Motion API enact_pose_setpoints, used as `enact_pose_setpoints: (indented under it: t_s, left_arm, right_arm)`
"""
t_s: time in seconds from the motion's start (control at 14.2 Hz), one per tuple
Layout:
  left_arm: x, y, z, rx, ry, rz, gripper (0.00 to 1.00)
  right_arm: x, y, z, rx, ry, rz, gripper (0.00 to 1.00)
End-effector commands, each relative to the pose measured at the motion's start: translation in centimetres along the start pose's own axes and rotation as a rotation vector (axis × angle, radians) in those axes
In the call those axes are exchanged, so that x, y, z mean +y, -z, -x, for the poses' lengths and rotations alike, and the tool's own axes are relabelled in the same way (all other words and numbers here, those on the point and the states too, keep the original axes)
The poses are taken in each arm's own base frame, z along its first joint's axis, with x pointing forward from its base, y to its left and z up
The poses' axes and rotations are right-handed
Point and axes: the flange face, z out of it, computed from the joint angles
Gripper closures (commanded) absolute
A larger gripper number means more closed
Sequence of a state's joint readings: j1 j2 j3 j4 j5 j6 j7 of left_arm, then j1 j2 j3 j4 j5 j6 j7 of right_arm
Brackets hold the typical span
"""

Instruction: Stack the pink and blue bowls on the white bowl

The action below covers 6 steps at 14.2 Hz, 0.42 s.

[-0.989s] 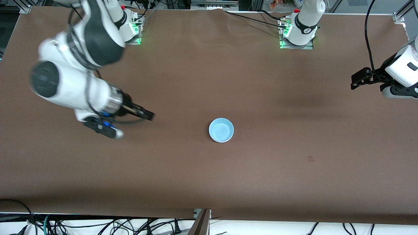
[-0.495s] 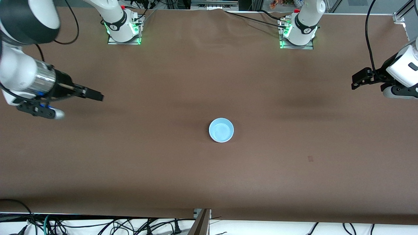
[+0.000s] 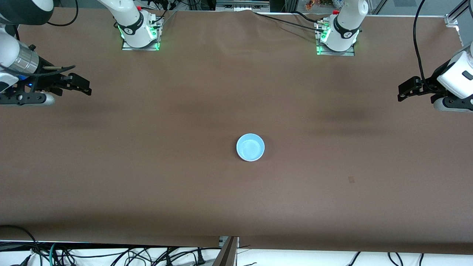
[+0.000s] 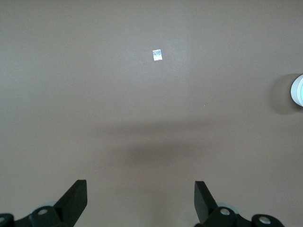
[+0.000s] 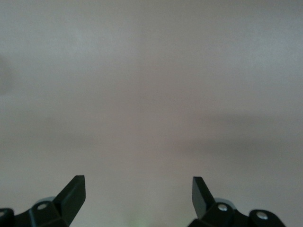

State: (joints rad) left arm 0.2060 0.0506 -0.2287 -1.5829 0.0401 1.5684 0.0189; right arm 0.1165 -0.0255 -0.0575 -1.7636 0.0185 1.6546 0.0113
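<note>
A light blue bowl (image 3: 250, 147) sits upright at the middle of the brown table (image 3: 236, 207). A whitish edge shows along its side nearer the front camera; I cannot tell if that is the white bowl. No pink bowl is visible. The bowl's edge (image 4: 298, 90) also shows in the left wrist view. My right gripper (image 3: 85, 88) is open and empty over the right arm's end of the table, well away from the bowl; its wrist view (image 5: 138, 187) shows bare table. My left gripper (image 3: 402, 92) waits open and empty over the left arm's end (image 4: 140, 189).
A small tape mark (image 3: 351, 179) lies on the table toward the left arm's end, nearer the front camera than the bowl; it shows in the left wrist view (image 4: 157, 55). The arm bases (image 3: 138, 35) (image 3: 336, 40) stand along the table edge farthest from the camera.
My right arm has pulled back from near the bowl to its own end of the table, with the gripper open. The bowl and the left arm have not moved.
</note>
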Motion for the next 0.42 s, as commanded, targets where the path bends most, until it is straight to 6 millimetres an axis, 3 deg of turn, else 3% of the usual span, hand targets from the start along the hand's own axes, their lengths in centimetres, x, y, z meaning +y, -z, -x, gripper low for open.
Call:
enact_pose_setpoints:
  t_s: [0.0,0.35]
  left_arm:
    - [0.0,0.6,0.2,-0.001,0.008,0.006,0.0]
    - [2.0,0.5,0.2,-0.006,-0.023,-0.007,0.0]
  right_arm:
    - [0.4,0.1,0.8,0.02,0.042,0.021,0.0]
    - [-0.3,0.2,0.8,0.019,0.063,0.022,0.0]
